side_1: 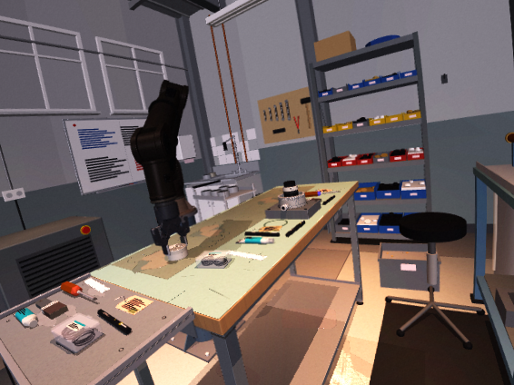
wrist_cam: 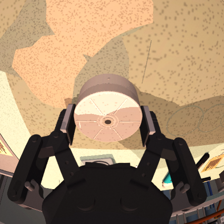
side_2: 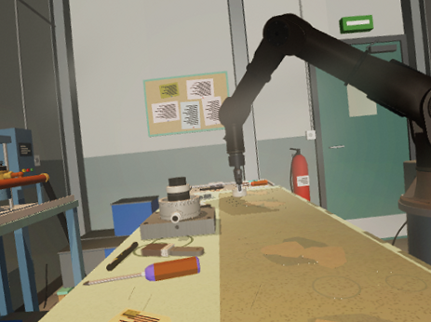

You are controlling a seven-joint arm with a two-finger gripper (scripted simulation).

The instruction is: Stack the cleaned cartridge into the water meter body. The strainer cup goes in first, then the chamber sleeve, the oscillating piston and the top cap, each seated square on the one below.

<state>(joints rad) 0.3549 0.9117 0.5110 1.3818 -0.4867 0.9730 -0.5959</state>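
On the brown mat at the near end of the bench sits a pale round disc with spokes and a small centre hole, the top cap [wrist_cam: 108, 113] [side_1: 176, 250] [side_2: 239, 192]. It rests flat on the mat. At the far end, the grey water meter body [side_1: 293, 202] [side_2: 178, 208] stands on a grey base plate. A stack with a white band and a black top [side_1: 289, 187] [side_2: 178, 189] rises out of it. My gripper [wrist_cam: 108, 122] [side_1: 175, 243] is down over the cap and gripping it by its sides.
Behind the bench stand a sink unit and a shelf rack [side_1: 374, 131] with coloured bins. On the bench lie a tube [side_1: 255, 240], black bars, a bagged part [side_1: 215, 260] and an orange screwdriver [side_2: 155, 271]. A side cart [side_1: 86, 327] with small tools adjoins the near end.
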